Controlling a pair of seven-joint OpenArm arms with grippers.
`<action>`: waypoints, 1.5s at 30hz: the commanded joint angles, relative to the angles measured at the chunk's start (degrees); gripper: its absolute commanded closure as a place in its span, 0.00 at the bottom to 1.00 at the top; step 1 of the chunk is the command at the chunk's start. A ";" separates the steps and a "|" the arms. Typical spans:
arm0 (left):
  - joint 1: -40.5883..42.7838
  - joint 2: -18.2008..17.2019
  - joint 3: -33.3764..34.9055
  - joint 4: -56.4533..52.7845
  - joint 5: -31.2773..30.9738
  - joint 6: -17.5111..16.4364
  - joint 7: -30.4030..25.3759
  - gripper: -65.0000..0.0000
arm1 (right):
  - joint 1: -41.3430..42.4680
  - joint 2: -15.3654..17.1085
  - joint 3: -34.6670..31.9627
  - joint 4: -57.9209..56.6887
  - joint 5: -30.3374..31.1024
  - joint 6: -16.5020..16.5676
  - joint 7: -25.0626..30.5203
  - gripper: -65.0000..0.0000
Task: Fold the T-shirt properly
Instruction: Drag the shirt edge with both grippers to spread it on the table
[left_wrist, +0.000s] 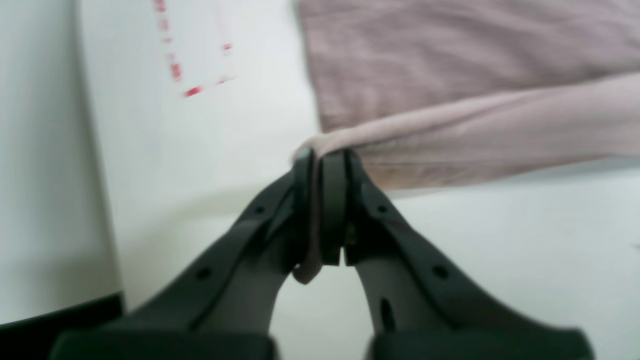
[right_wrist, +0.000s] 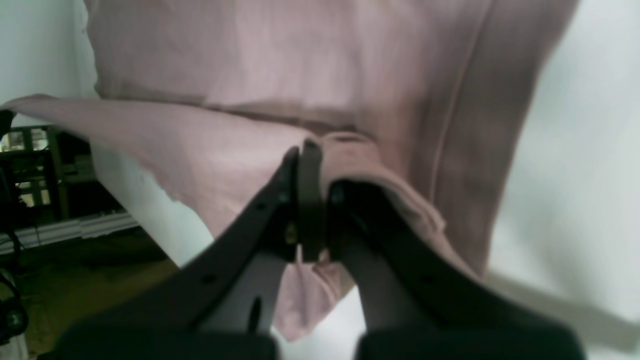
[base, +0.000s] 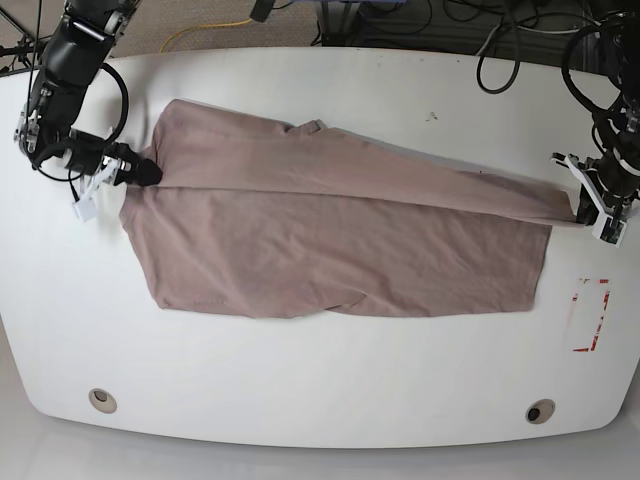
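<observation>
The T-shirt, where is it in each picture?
Left wrist: the T-shirt fills the upper right, its edge pinched in the left claw.
Right wrist: it fills the top and middle, a fold pinched in the right claw.
Base: it lies spread across the middle of the white table, stretched between both claws.
Shared landmark: the white table.

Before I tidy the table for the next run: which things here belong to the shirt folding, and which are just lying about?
Part of the job:
- T-shirt, stretched across the table
- left gripper, fingers shut on one end
- right gripper, fingers shut on the other end

Lying about:
- red-marked paper on the white table
- cables behind the table
</observation>
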 joint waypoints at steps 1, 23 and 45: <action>-2.25 -1.06 2.15 0.14 2.44 0.31 -0.88 1.00 | 2.20 1.49 0.33 0.30 0.58 0.12 0.77 0.98; -2.69 2.20 4.96 0.06 5.16 0.31 -0.88 1.00 | -19.16 -1.06 7.45 1.18 15.61 0.12 0.77 0.24; -2.86 2.28 5.14 -0.03 5.16 0.31 -0.88 1.00 | -23.30 0.96 7.80 25.44 19.40 -2.38 0.77 0.24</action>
